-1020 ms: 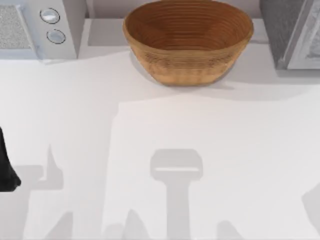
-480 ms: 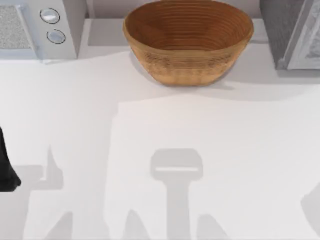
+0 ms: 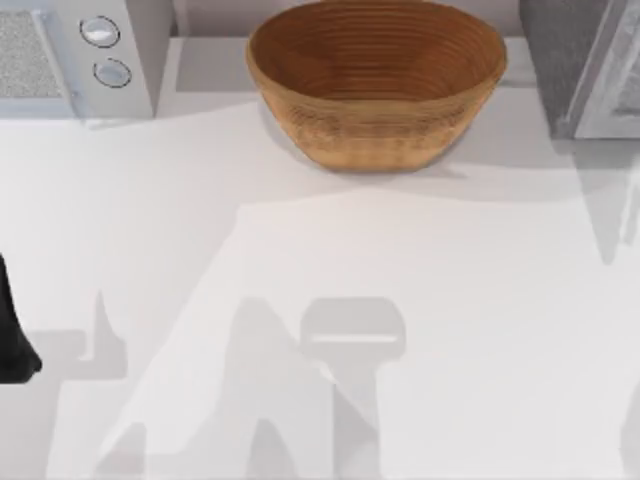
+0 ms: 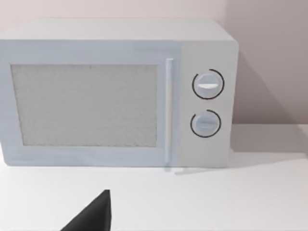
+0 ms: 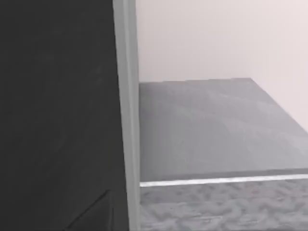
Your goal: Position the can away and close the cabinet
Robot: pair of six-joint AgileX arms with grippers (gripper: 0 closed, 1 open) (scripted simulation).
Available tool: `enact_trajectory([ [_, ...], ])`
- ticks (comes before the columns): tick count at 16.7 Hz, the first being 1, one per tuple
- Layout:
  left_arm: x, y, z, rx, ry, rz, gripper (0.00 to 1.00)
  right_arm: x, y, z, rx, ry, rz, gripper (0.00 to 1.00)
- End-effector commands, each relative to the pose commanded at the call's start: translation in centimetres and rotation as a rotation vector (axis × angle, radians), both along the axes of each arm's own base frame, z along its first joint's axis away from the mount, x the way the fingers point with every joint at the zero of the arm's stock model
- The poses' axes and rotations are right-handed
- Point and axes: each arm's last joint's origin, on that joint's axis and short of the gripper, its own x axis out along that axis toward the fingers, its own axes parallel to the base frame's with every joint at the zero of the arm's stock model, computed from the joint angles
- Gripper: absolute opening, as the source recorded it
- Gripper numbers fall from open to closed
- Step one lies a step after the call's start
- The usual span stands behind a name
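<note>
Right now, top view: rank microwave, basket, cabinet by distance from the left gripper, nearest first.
1. Microwave, back left corner, nearest the left gripper at the table's left edge.
2. Basket, back centre.
3. Cabinet, back right corner, farthest.

Bright, even light over the white bench [image 3: 480, 300]; no glare. Soft grey shadows lie across the front half, several overlapping, w/ a blocky one near the middle. The basket [image 3: 376, 80] throws a faint shadow toward the front. From the left wrist the microwave [image 4: 115, 91] is evenly lit, edges crisp, thin shadow under it. From the right wrist a dark panel [image 5: 57, 115] is nearly black; the grey shelf [image 5: 216, 125] beside it is well lit. No blur or edge warp.
</note>
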Motion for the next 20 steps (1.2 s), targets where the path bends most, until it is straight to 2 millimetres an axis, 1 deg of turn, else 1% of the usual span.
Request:
enact_trajectory([
  [3, 0.0, 0.0, 0.0, 0.0, 0.0, 0.0, 1.0, 2.0, 5.2, -0.4, 0.011, 0.017, 0.001, 1.0],
  [5, 0.0, 0.0, 0.0, 0.0, 0.0, 0.0, 1.0, 2.6, 8.9, -0.6, 0.009, 0.029, 0.002, 1.0],
  [8, 0.0, 0.0, 0.0, 0.0, 0.0, 0.0, 1.0, 2.3, 14.0, -0.8, -0.005, 0.04, 0.005, 1.0],
  [11, 0.0, 0.0, 0.0, 0.0, 0.0, 0.0, 1.0, 1.0, 17.8, -0.7, -0.021, 0.032, 0.01, 1.0],
  [13, 0.0, 0.0, 0.0, 0.0, 0.0, 0.0, 1.0, 0.0, 19.4, -0.4, -0.027, 0.021, 0.013, 1.0],
  [15, 0.0, 0.0, 0.0, 0.0, 0.0, 0.0, 1.0, -0.6, 20.2, -0.2, -0.028, 0.013, 0.014, 1.0],
  [19, 0.0, 0.0, 0.0, 0.0, 0.0, 0.0, 1.0, -0.6, 20.3, -0.2, -0.029, 0.012, 0.014, 1.0],
  [20, 0.0, 0.0, 0.0, 0.0, 0.0, 0.0, 1.0, -1.3, 19.4, 0.3, -0.031, -0.005, -0.022, 1.0],
])
